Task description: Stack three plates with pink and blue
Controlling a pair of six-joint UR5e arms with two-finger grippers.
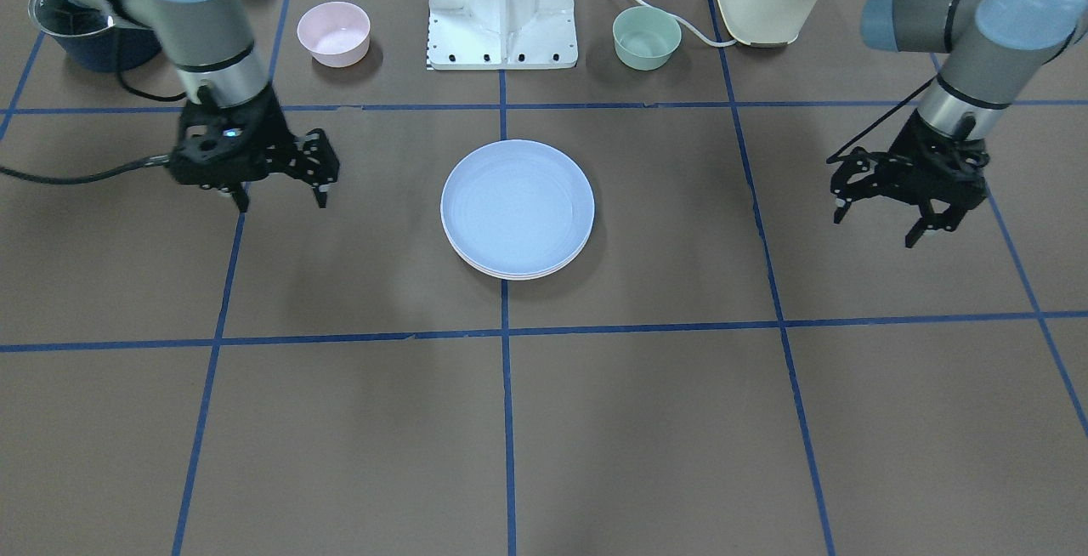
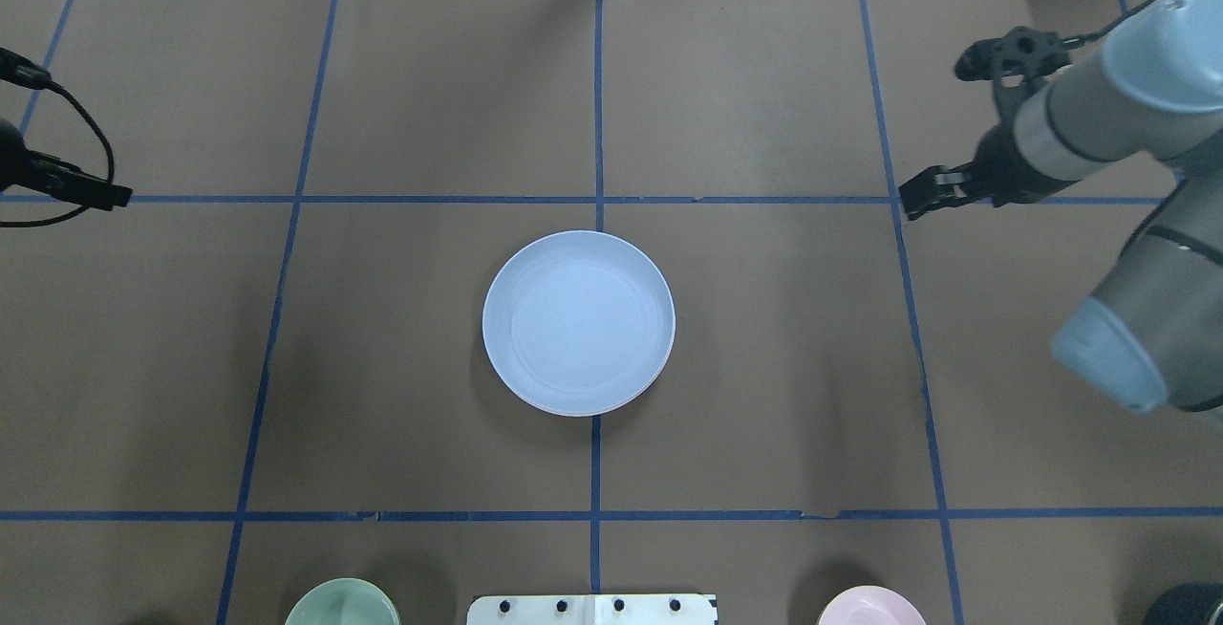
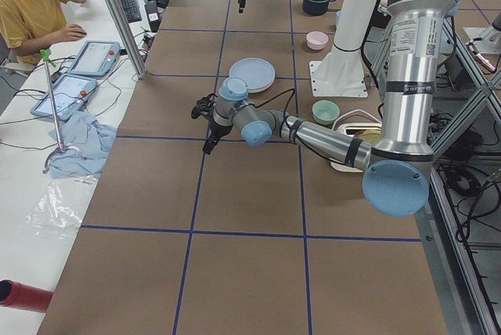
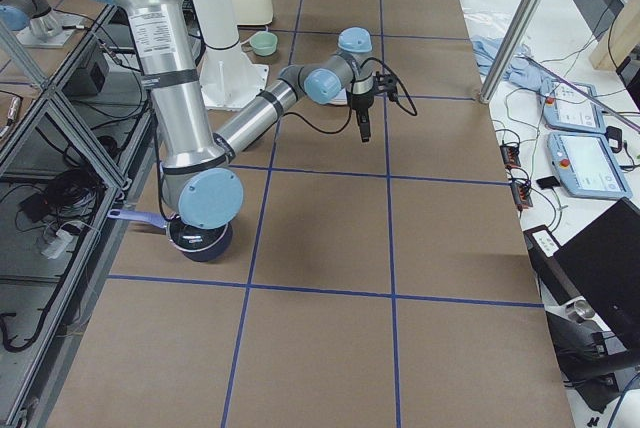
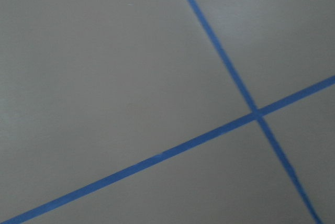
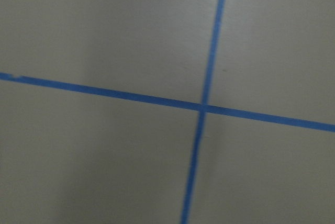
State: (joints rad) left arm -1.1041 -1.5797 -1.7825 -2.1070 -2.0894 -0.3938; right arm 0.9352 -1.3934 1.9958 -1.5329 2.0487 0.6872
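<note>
at centre: plates (image 1: 517, 206) stacked, blue top | left gripper (image 1: 874, 230) spread | right gripper (image 1: 283, 204) spread

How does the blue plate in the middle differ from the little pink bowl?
The blue plate is wide and shallow; the pink bowl is smaller and deeper. The plate tops a stack on the table; the bowl stands alone beside the robot's base. Both are round, pastel and empty.

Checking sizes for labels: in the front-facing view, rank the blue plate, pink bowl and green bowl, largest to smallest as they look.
1. The light blue plate, clearly largest.
2-3. The pink bowl and the green bowl look about alike; too close to rank.
</note>
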